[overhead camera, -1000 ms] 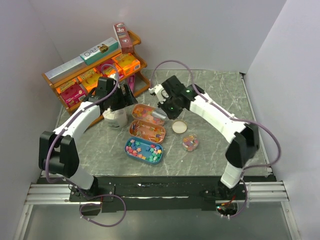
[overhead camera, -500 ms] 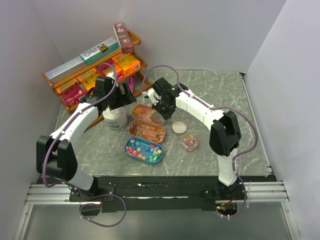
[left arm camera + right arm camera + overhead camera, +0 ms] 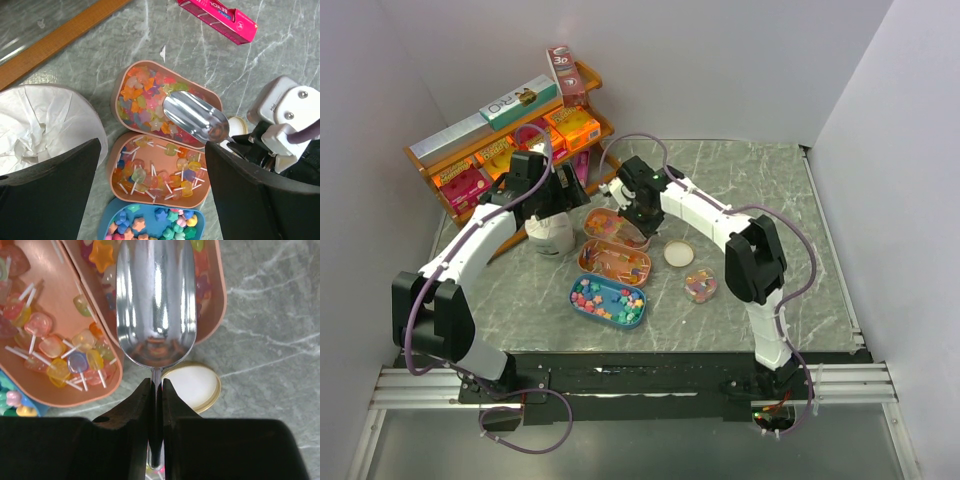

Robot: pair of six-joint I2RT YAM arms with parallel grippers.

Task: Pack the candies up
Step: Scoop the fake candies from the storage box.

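Note:
Small bright candies fill a peach tray (image 3: 610, 224), seen in the left wrist view too (image 3: 142, 95). More lie in a blue tray (image 3: 608, 300) and a small clear jar (image 3: 700, 286). My right gripper (image 3: 639, 210) is shut on the handle of an empty metal scoop (image 3: 156, 300), with its jaws closed on the handle (image 3: 156, 400). The scoop's bowl (image 3: 195, 120) hangs over the near end of the peach candy tray. My left gripper (image 3: 155, 200) is wide open and empty in the air by a white paper-lined cup (image 3: 40, 130).
A round lid (image 3: 678, 254) lies right of the lollipop tray (image 3: 615, 262). A wooden shelf (image 3: 470, 150) with orange and pink boxes stands at the back left. A pink box (image 3: 217, 17) lies on the table behind the trays.
My right gripper has moved down, carrying the scoop over the far peach candy tray, and its forearm has swung round. My left arm has barely moved.

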